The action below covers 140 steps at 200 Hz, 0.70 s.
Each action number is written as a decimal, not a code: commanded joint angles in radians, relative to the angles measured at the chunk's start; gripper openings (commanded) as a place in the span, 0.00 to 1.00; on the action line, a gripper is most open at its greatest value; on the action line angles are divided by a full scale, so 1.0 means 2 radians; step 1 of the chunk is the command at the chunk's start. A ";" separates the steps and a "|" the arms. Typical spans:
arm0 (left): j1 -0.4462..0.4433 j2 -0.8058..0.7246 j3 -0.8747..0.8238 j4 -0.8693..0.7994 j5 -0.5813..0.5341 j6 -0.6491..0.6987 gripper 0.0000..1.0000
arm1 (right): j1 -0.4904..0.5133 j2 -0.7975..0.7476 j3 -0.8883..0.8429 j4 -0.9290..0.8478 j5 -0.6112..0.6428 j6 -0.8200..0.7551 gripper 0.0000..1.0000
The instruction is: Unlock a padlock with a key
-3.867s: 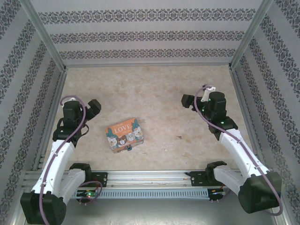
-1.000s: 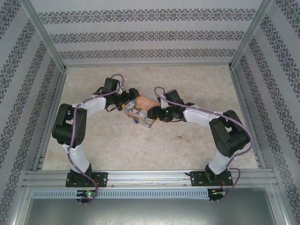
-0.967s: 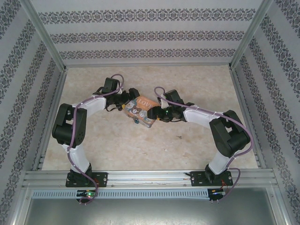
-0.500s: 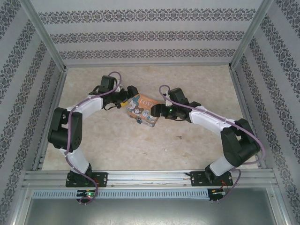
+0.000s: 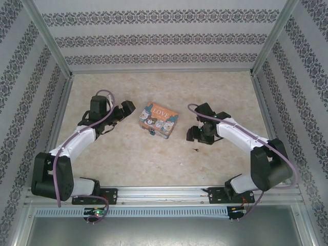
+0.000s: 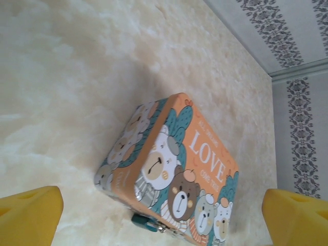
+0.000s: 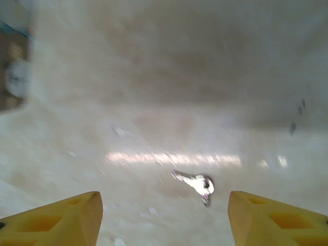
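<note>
The tiny teal padlock (image 5: 152, 133) hangs on the near side of the orange-and-teal LOVE box (image 5: 159, 120); the left wrist view shows the padlock (image 6: 145, 223) under the box's lower edge (image 6: 174, 169). A small silver key (image 5: 195, 149) lies flat on the table, right of the box. My left gripper (image 5: 127, 108) stands open to the left of the box, apart from it, with its yellow fingertips (image 6: 28, 215) spread wide. My right gripper (image 5: 193, 136) hovers open just behind the key (image 7: 195, 182), which lies blurred on the table ahead of its fingers (image 7: 56, 221).
Patterned walls close the beige table (image 5: 169, 89) at the back and on both sides. An aluminium rail (image 5: 164, 195) runs along the near edge. A blurred corner of the box (image 7: 13, 66) shows at the left edge of the right wrist view.
Both grippers have drawn away from the box. The left arm swung out to the left. The right arm moved right and nearer, to just behind the key. The box stays put.
</note>
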 commanded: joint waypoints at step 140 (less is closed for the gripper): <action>0.003 -0.024 -0.021 0.027 -0.026 -0.015 1.00 | -0.004 0.083 0.002 -0.015 -0.012 -0.017 0.25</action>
